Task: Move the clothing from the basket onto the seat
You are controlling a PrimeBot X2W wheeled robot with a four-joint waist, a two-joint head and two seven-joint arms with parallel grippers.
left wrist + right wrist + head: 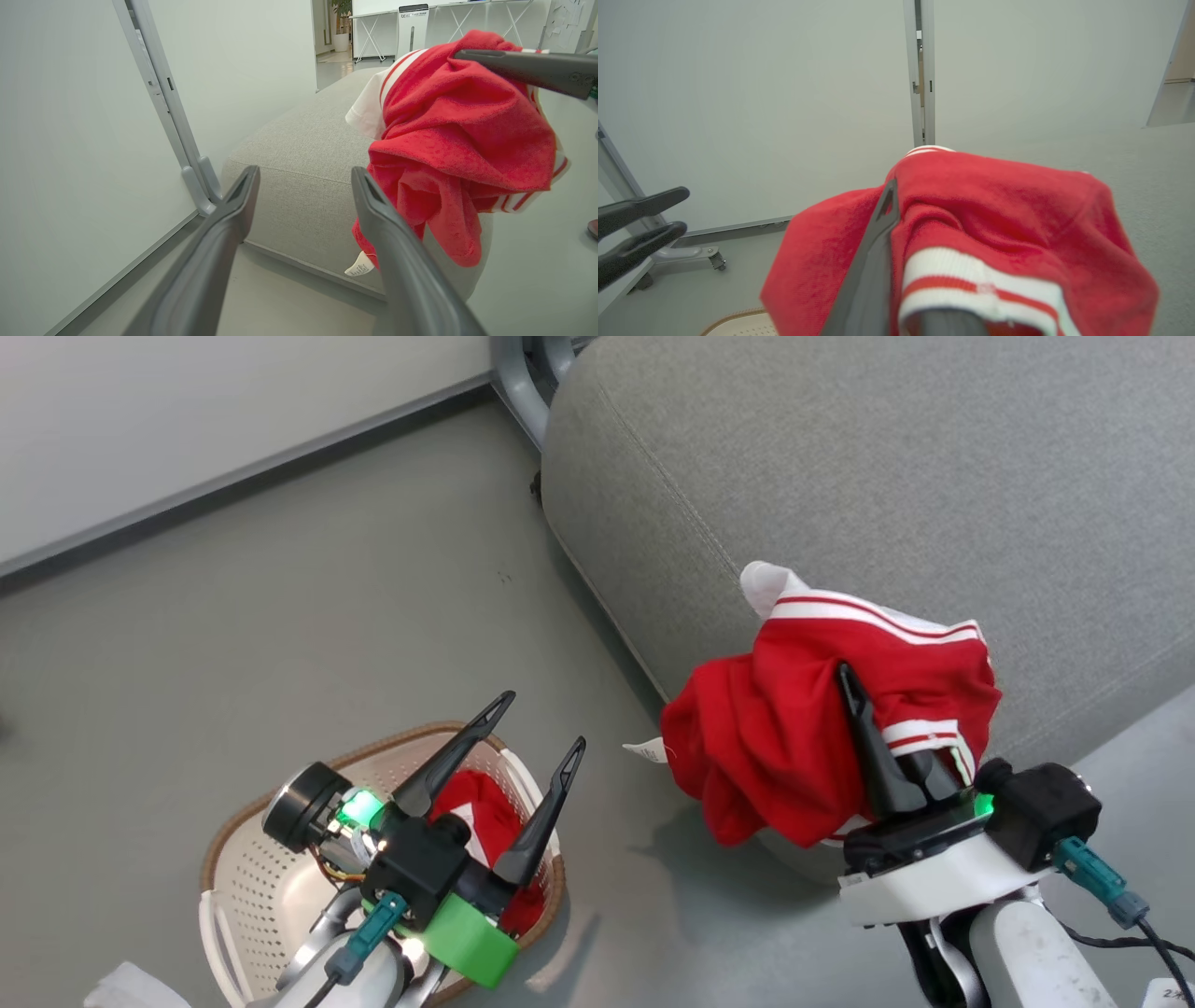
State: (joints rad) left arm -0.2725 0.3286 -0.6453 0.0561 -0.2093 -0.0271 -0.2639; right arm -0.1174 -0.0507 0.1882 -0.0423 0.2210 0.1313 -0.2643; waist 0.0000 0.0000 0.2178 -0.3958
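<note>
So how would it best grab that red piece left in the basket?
Pinch the red piece at its raised, crumpled top fold, coming straight down from above: the basket walls shut off every side. The left gripper, jaws open, hangs over the basket.

Red clothing (775, 747) at seat (887, 476) edge, in basket (252, 887)

the held garment (775, 747) is bright red with a white panel and thin red-and-white striped trim, plus a small white tag (647, 750). the basket (245, 887) is cream-white, dotted with holes, under a brown woven-look rim, with more red and white cloth (495, 812) inside. the seat (887, 476) is plain grey; the floor (280, 616) a duller grey-green.
</note>
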